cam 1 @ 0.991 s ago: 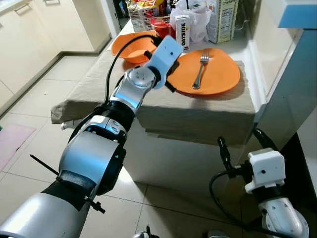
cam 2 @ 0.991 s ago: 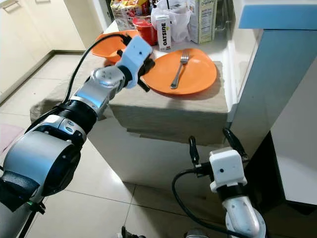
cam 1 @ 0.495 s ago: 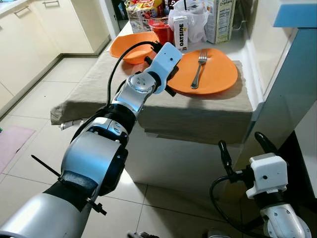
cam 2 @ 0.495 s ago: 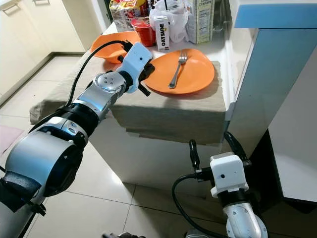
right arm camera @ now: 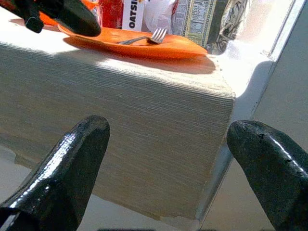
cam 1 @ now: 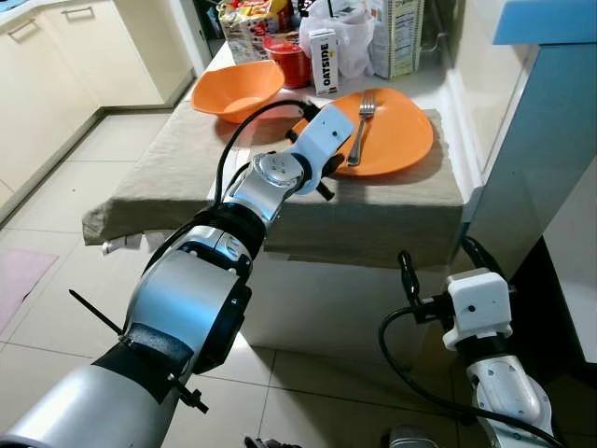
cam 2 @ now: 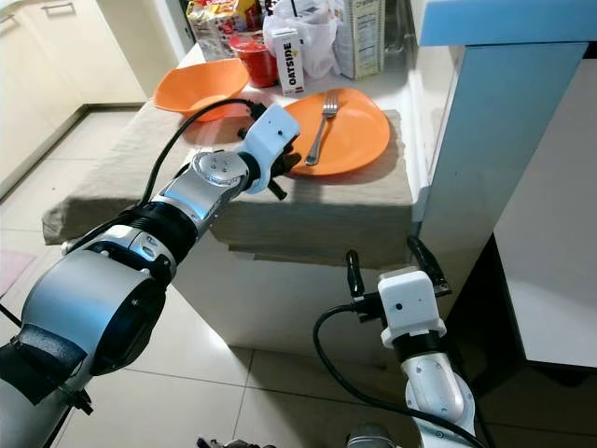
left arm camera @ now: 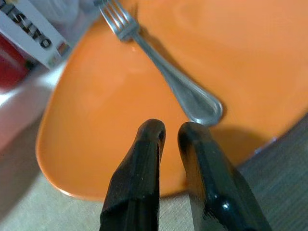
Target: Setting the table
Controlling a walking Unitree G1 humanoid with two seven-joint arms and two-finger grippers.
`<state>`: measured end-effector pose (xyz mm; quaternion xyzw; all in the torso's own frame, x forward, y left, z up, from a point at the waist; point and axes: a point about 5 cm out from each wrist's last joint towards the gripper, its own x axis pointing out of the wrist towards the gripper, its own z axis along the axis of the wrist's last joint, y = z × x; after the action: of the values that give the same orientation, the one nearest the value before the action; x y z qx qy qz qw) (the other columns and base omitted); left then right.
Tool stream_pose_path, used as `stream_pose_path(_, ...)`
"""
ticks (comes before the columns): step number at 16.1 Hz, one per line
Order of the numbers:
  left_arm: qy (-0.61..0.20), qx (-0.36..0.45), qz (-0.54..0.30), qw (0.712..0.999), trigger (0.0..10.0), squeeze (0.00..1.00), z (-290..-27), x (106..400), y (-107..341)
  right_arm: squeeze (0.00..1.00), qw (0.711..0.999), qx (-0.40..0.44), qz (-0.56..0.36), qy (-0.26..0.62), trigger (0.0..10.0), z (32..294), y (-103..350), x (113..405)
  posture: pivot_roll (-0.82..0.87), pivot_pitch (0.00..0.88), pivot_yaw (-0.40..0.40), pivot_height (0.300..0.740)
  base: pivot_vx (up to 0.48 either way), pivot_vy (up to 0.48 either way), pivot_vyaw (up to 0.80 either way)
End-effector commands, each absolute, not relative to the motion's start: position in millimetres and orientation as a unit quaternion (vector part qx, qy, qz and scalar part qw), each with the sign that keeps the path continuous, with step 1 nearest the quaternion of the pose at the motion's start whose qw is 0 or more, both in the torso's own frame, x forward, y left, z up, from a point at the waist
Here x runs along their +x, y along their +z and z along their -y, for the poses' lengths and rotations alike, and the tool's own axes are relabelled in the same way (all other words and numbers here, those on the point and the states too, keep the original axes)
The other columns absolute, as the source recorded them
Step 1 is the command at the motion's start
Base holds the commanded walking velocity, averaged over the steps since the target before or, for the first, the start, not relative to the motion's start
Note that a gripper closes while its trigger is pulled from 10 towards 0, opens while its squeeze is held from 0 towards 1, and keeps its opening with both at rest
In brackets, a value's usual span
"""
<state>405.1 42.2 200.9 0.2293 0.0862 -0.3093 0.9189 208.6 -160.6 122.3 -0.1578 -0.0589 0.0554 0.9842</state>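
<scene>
Orange plate [cam 1: 396,131] sits at the upper centre of the frame, on the cloth-covered table [cam 1: 168,168], with a fork [cam 1: 359,126] lying across it, tines toward the cartons at the back. A half-second ago the left gripper [left arm camera: 171,132] was at the plate's near-left rim; it now reaches further in over the rim, its tips just short of the fork's handle end. Its jaws are nearly closed, a thin gap between them, holding nothing. The whole picture has also shifted, so the camera has moved, and the plate and fork themselves look unchanged on the table.

My reading is that the arm is lining up on the fork handle, either to lift the fork off the plate and lay it beside it or to nudge it. With the jaws this narrow, they would need to spread before they could take the handle.

Further out, an orange bowl [cam 1: 238,89] stands at upper left, apart from the plate, and an Oatside carton [cam 1: 324,49] and a red cup [cam 1: 288,58] stand behind. The right gripper [cam 1: 438,275] hangs idle below the table edge at lower right, jaws wide apart and empty.
</scene>
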Motion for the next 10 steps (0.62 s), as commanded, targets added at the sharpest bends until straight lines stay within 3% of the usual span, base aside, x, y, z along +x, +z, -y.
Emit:
stream_pose_path(1,-0.308,0.222,-0.107,0.919,10.0,0.0,-48.0,405.5,197.3,0.0,0.984,-0.157,0.057,0.057,10.0,158.0,119.8,207.8,-0.3,0.057,0.205,0.735,0.0,0.0,0.0)
stream_pose_path(7,-0.308,0.165,-0.152,0.924,10.0,0.0,-50.3,404.3,192.1,0.0,0.984,-0.16,0.059,0.057,10.0,157.8,117.1,208.5,-0.31,0.05,0.202,0.735,0.0,0.0,0.0)
stream_pose_path(10,-0.33,0.175,-0.164,0.913,10.0,0.0,-52.0,403.9,194.9,0.0,0.983,-0.162,0.058,0.061,10.0,158.5,116.2,209.1,-0.3,0.045,0.194,0.735,0.0,0.0,0.0)
